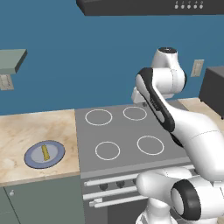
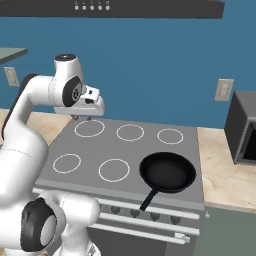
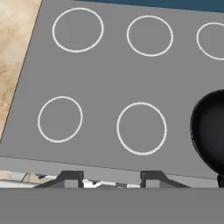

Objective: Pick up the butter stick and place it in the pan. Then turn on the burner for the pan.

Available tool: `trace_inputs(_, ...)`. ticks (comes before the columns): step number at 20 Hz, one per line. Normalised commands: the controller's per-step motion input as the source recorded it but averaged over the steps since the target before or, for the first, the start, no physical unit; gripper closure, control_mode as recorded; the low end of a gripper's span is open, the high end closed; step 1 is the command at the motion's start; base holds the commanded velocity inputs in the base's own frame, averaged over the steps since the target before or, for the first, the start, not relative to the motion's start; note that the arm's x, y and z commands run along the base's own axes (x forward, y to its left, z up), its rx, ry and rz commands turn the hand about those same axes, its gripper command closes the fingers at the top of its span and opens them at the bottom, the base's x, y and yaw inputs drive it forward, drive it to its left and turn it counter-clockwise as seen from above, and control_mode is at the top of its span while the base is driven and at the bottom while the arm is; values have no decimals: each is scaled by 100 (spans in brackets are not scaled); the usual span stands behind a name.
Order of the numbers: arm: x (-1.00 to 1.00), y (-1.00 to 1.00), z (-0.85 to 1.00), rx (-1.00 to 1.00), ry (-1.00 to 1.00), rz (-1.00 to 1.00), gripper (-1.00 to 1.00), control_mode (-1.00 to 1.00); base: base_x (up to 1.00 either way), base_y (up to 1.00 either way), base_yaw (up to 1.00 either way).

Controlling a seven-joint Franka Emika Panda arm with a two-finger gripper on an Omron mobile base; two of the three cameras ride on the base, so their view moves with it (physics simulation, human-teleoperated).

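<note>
The butter stick (image 1: 45, 152), a small yellow bar, lies on a flat blue-grey plate (image 1: 56, 158) on the counter left of the stove. Over on the stove's front right burner sits the black pan (image 2: 167, 171), its handle (image 2: 148, 198) pointing toward the front edge; the hand view catches its rim (image 3: 212, 131) at the right. My gripper (image 2: 82, 118) hovers above the front part of the stove, far from both the butter and the pan. Its fingertips (image 3: 70, 177) stand apart, open, with nothing between them.
The grey stovetop (image 2: 100, 150) has several white burner rings, and a row of knobs (image 2: 135, 212) runs along its front. A dark microwave (image 2: 242, 127) stands on the right counter. A range hood (image 2: 150, 7) hangs overhead.
</note>
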Motion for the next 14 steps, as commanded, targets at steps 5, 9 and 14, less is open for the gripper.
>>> trace_inputs(5,0,25,0,0,8,0,-100,-100,0,0,0)
trace_inputs(9,0,96,-11,-1,13,0,-100,-100,0,0,0)
trace_inputs(14,-6,100,-32,-5,16,0,-100,-100,0,0,0)
